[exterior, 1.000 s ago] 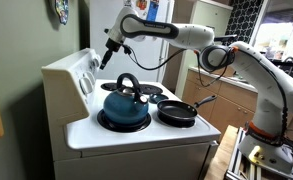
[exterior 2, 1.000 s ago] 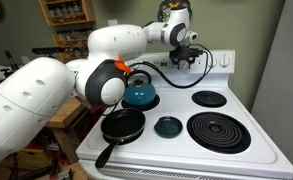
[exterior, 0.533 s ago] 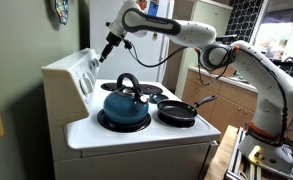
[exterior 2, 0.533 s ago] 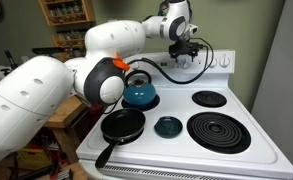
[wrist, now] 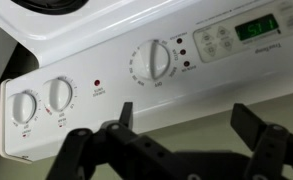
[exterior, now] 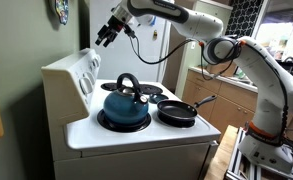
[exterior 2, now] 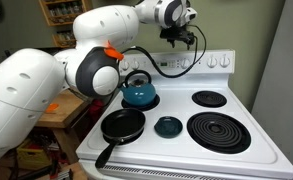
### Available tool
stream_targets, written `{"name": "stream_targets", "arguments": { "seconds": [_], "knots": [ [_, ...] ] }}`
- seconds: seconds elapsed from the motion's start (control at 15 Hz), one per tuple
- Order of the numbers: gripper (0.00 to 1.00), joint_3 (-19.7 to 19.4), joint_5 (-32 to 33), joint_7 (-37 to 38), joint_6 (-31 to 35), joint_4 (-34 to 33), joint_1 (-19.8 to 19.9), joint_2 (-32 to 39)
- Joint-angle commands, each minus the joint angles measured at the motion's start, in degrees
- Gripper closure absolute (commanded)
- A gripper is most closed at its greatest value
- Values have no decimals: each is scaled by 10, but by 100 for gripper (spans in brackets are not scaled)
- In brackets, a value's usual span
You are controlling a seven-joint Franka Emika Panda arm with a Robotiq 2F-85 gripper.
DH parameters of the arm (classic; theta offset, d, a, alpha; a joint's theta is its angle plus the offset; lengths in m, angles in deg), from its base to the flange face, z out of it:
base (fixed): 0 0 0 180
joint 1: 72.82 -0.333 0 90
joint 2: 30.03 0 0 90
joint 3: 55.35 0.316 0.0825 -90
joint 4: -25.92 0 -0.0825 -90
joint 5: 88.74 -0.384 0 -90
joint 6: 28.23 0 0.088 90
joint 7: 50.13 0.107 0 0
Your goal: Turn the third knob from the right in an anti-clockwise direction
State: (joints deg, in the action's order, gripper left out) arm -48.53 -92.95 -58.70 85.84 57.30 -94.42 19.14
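The white stove's control panel (wrist: 186, 75) fills the wrist view. It bears two small knobs (wrist: 26, 107) (wrist: 59, 95) at the left, a larger knob (wrist: 152, 62) in the middle and a green display (wrist: 256, 28). My gripper (wrist: 191, 135) is open and empty, with its two black fingers held off the panel and touching no knob. In both exterior views the gripper (exterior: 106, 35) (exterior 2: 183, 35) hangs in the air above the stove's back panel (exterior: 86, 72) (exterior 2: 214, 62).
A blue kettle (exterior: 124, 103) (exterior 2: 139, 92) stands on a burner and a black frying pan (exterior: 178, 110) (exterior 2: 121, 125) on another. A small dark blue dish (exterior 2: 167, 126) lies between the burners. Two bare coil burners (exterior 2: 218, 130) (exterior 2: 208, 98) are beside them.
The gripper has risen from right at the control panel's knobs to well above the back panel. Nothing on the stove has moved.
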Motion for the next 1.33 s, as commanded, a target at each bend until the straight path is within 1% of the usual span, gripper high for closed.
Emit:
{"name": "stream_targets", "arguments": {
  "seconds": [0.0,0.2,0.33,0.47,0.67,1.0,1.27],
  "knots": [
    [0,13,-37,66,-3,27,15,-32],
    [0,3,-51,126,-4,40,23,-51],
    [0,4,-61,161,-16,56,34,-65],
    [0,5,-67,184,-24,78,45,-79],
    [0,13,-92,193,-33,124,62,-113],
    [0,3,-93,212,-24,242,74,-195],
    [0,-10,-79,233,-16,335,73,-260]
  ]
}}
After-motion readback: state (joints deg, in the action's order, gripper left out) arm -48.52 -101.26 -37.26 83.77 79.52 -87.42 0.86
